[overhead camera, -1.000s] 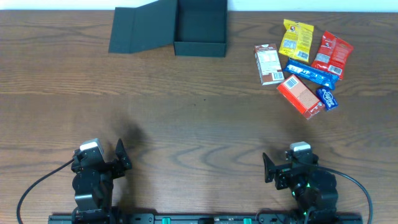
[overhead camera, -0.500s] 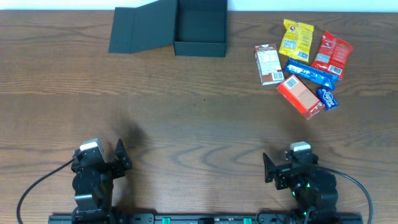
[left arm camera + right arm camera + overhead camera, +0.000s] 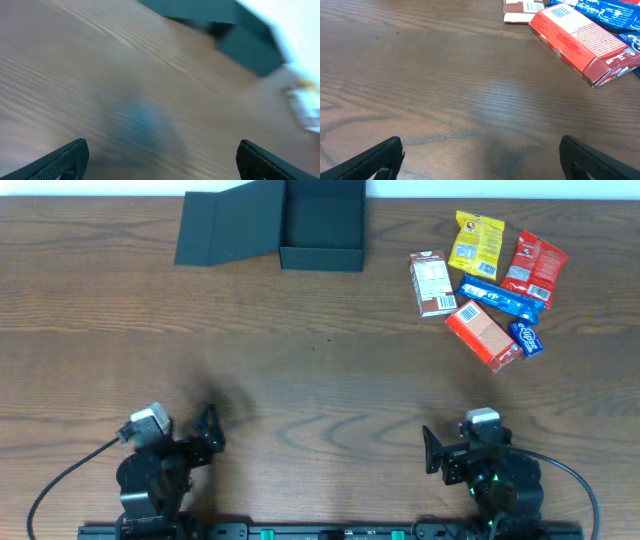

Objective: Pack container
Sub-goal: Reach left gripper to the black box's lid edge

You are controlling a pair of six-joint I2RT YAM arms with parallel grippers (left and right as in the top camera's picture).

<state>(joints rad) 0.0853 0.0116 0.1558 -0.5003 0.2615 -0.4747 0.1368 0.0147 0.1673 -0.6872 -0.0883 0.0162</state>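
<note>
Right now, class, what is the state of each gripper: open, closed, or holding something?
Left gripper: open, holding nothing.
Right gripper: open, holding nothing.

Print on the snack packets (image 3: 492,292) is too small to read.

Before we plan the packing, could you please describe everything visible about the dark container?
The container is a dark teal-black, matte, cardboard-looking box, roughly square, shallow, unmarked. It stands open and looks empty; its hinged flap lid is folded out leftward onto the table. It sits at the far edge, apart from the snack packets, touching only the wood.
</note>
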